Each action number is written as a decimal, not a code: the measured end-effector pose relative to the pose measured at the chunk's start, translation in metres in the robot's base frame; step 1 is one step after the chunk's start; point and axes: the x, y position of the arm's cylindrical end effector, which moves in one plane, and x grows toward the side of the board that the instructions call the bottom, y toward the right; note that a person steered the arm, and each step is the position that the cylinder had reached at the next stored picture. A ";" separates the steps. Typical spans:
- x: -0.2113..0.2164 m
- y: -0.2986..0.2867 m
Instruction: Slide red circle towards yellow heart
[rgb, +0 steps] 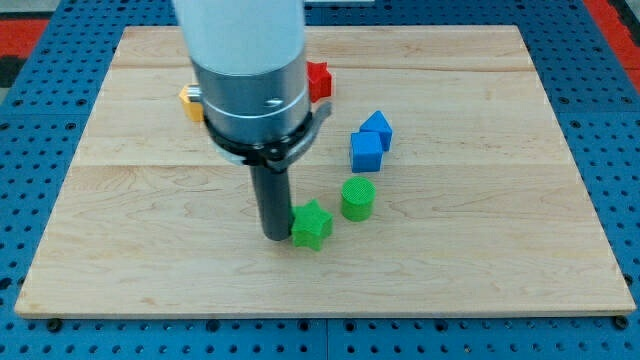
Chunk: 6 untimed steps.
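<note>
My tip (276, 236) touches green star (311, 225) on its left; red block (319, 80) partly hidden behind arm; no jaws, just rod.

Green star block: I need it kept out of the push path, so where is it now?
The green star block lies below the board's centre, touching the right side of my tip, with the green cylinder block just to its upper right.

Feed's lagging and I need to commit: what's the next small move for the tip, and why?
Probably pull my tip away from the green star it sits beside, toward the view's top: the red block and yellow block both lie there, half hidden behind the arm.
</note>
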 end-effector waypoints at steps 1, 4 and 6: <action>0.000 0.020; 0.024 -0.029; 0.002 -0.073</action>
